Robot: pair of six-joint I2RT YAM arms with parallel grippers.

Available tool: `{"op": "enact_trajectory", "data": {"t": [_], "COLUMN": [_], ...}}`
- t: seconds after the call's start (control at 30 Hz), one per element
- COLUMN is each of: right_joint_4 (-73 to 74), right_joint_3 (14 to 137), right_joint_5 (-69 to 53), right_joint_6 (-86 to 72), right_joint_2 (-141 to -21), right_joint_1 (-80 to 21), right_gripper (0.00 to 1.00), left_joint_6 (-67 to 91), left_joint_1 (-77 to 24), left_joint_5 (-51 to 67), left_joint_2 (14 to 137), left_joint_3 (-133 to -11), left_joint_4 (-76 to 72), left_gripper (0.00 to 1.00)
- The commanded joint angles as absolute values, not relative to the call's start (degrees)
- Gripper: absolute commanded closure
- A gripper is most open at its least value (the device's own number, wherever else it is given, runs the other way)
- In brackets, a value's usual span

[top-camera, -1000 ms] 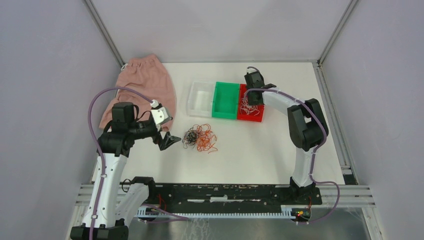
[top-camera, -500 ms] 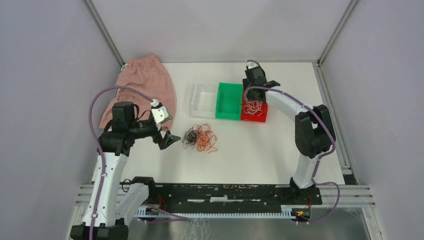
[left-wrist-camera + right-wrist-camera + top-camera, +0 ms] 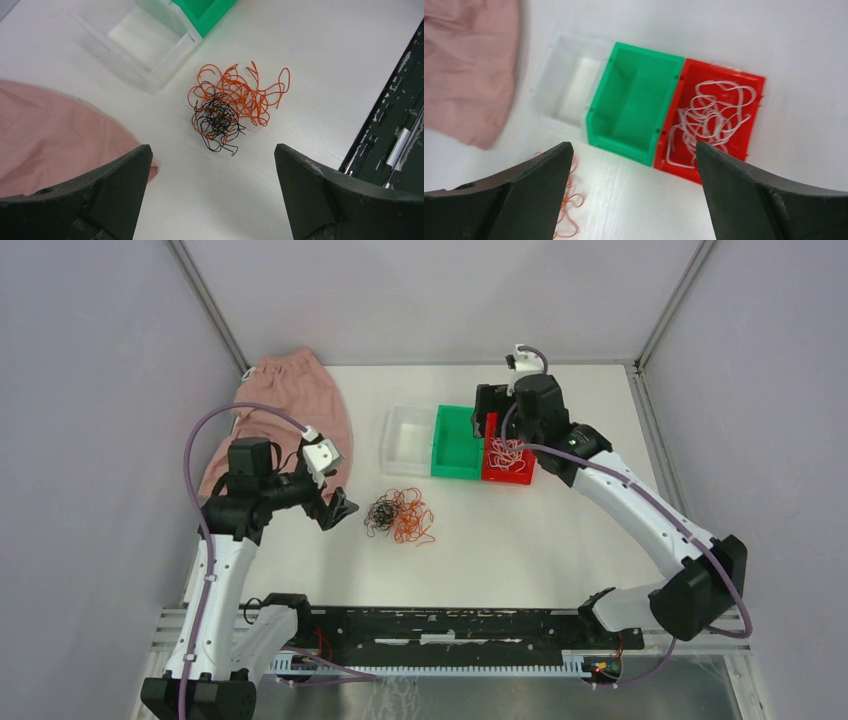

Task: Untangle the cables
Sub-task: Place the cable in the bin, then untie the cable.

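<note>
Top external view: orange-and-black cables [image 3: 400,516] tangled on counter [image 3: 520,540]; left gripper [image 3: 338,512] just left of tangle, wide open, empty, nearer; right gripper [image 3: 488,416], also open, well beyond tangle.

open table [image 3: 530,525] right of cable clump [image 3: 400,517], three bins [image 3: 456,446] behind, pink cloth [image 3: 300,410] left

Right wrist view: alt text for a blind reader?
White cables lie coiled in a red bin, beside an empty green bin and a clear bin. The open end effector frames them from above; pink cloth at upper left.
</note>
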State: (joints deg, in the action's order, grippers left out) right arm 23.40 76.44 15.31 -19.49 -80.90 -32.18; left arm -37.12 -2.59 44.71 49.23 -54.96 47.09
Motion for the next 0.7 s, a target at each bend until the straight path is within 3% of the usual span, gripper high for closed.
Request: {"op": "enact_trajectory", "data": {"t": [0.0, 0.13, 0.43, 0.67], "right_joint_4": [11.9, 12.6, 13.4, 14.1], "right_joint_3": [65.9, 64.2, 62.7, 62.9], "right_joint_5": [-3.1, -6.5, -9.1, -8.0], "right_joint_6": [-28.7, -29.3, -36.1, -38.0], "right_joint_2": [-76.0, -79.3, -89.4, -94.9], "right_joint_1": [-30.9, -36.2, -44.2, -48.2], "right_gripper": [0.0, 0.0, 0.33, 0.39], "left_joint_6": [-30.1, -27.9, -28.6, -30.7], "left_joint_1": [-2.3, -2.4, -2.3, -2.4], "left_joint_5": [41.3, 39.4, 38.5, 39.4], "left_joint_2": [48.8, 49.3, 51.1, 49.6], "left_joint_3": [-56.4, -55.4, -51.5, -49.8], "left_joint_4": [41.1, 39.1, 38.7, 38.8], "left_gripper": [0.01, 0.0, 0.01, 0.01]}}
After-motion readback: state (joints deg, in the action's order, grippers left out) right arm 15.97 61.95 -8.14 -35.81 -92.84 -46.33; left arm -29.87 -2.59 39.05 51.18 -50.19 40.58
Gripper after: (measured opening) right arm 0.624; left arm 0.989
